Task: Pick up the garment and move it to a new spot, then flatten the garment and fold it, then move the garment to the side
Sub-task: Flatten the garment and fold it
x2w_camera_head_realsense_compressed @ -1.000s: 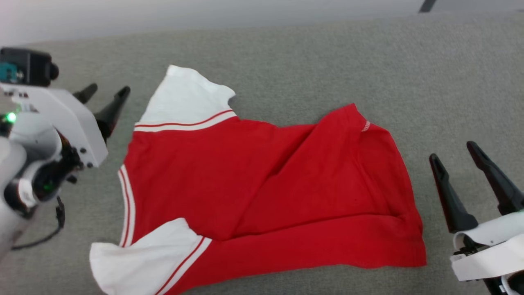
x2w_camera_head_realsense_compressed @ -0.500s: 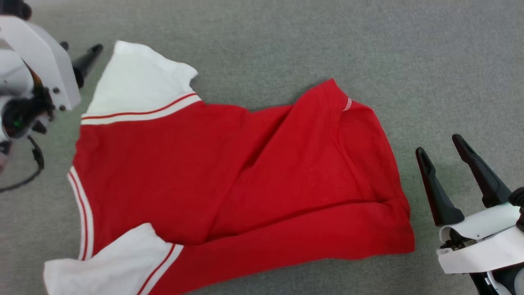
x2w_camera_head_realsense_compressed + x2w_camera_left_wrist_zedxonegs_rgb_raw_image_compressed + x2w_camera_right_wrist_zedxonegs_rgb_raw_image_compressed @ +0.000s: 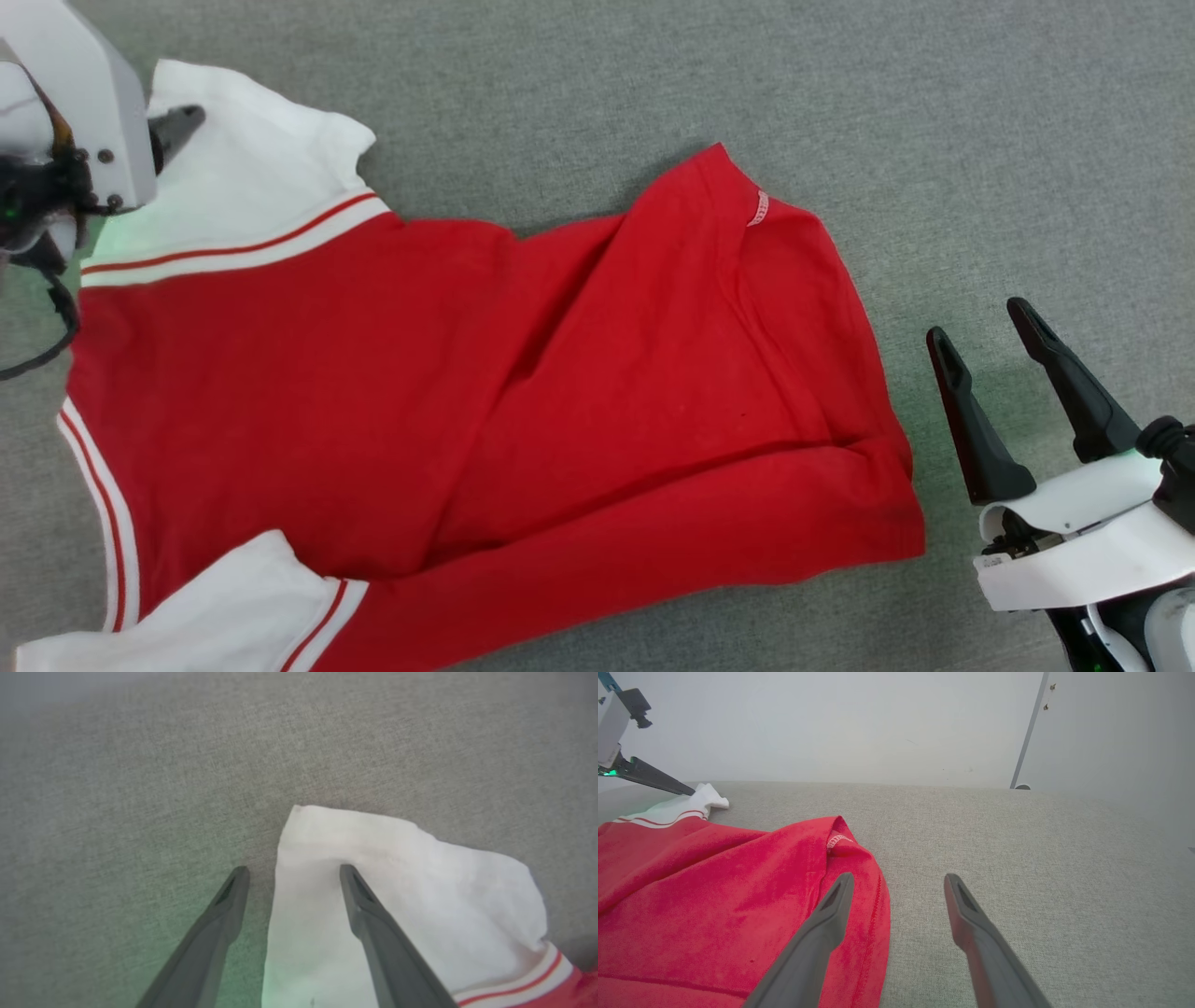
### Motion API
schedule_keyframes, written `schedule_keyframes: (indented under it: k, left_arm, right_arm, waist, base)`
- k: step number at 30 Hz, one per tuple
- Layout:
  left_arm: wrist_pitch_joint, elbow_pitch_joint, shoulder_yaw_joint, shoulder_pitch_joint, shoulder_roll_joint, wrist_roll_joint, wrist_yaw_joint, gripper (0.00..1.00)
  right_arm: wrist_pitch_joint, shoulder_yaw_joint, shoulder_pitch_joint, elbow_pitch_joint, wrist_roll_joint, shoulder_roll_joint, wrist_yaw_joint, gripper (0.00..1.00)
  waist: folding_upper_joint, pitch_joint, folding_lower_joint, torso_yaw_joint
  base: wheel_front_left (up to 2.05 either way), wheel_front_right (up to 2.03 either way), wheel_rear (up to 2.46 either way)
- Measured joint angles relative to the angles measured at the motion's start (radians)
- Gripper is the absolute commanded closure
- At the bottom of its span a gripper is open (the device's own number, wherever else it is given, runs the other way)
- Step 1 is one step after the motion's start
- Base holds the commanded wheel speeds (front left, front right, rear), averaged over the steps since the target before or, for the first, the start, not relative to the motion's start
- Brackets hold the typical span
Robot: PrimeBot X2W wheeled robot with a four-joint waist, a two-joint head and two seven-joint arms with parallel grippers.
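Garment: red jersey (image 3: pixel 420 373) lies spread but creased on the grey woven surface (image 3: pixel 934 112), from the centre of the head view out to 8 o'clock; striped collar trim (image 3: pixel 98 504) at 9 o'clock, hem (image 3: pixel 887 448) at 3 o'clock.
Sleeves: one white sleeve (image 3: pixel 252 159) at 10 o'clock, the other (image 3: pixel 215 607) at 7 o'clock.
Fold: a diagonal ridge crosses the red body.
Left hand (image 3: pixel 293 870): at 10 o'clock, fingers apart, straddling the upper sleeve's edge; contact cannot be told.
Right hand (image 3: pixel 978 322): at 4 o'clock, fingers apart, empty, just beside the hem.
Beyond: a pale wall (image 3: pixel 831 728).
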Motion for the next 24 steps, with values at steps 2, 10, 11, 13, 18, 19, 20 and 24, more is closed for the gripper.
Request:
schedule_keyframes:
  k: [2,10,11,13,18,19,20,24]
  left_arm:
    - [0.029,0.019,-0.010,-0.010,-0.009,0.002,0.002,0.00]
    - [0.066,0.077,-0.024,-0.059,-0.043,0.018,0.012,0.00]
    - [0.072,0.084,-0.024,-0.064,-0.048,0.018,0.012,0.01]
    - [0.082,0.100,-0.024,-0.071,-0.059,0.015,0.013,0.52]
    - [0.104,0.131,-0.020,-0.080,-0.087,-0.007,0.015,1.00]
    - [0.104,0.134,-0.020,-0.082,-0.092,-0.007,0.015,1.00]
    - [0.104,0.138,-0.020,-0.083,-0.094,-0.007,0.013,1.00]
    - [0.100,0.150,-0.021,-0.084,-0.109,-0.008,-0.003,1.00]
  right_arm:
    - [0.000,0.003,-0.006,0.006,0.006,0.001,0.000,0.00]
    - [0.000,0.017,-0.026,0.021,0.019,0.006,0.000,0.00]
    - [0.000,0.017,-0.026,0.022,0.019,0.007,0.000,0.00]
    - [0.004,0.016,-0.026,0.025,0.024,0.009,0.000,0.00]
    - [0.018,0.014,-0.030,0.028,0.033,0.013,0.000,0.00]
    - [0.022,0.015,-0.030,0.028,0.036,0.014,0.000,0.00]
    - [0.030,0.016,-0.031,0.027,0.044,0.014,0.000,0.00]
    - [0.080,0.022,-0.054,0.021,0.066,0.013,0.000,0.00]
  waist:
    - [0.0000,0.006,0.0000,-0.004]
    - [0.0000,0.024,0.0000,-0.015]
    - [0.0000,0.026,0.0000,-0.017]
    - [0.0000,0.029,0.0000,-0.018]
    - [0.0000,0.031,0.0000,-0.019]
    - [0.0000,0.030,0.0000,-0.018]
    - [0.0000,0.029,0.0000,-0.016]
    - [0.0000,0.021,0.0000,-0.005]
  base:
    - [0.00,0.00,0.00]
    - [0.00,0.00,0.00]
    - [0.00,0.00,0.00]
    - [0.00,0.00,0.00]
    - [0.00,0.00,0.00]
    - [0.00,0.00,0.00]
    - [0.00,0.00,0.00]
    - [0.00,0.00,0.00]
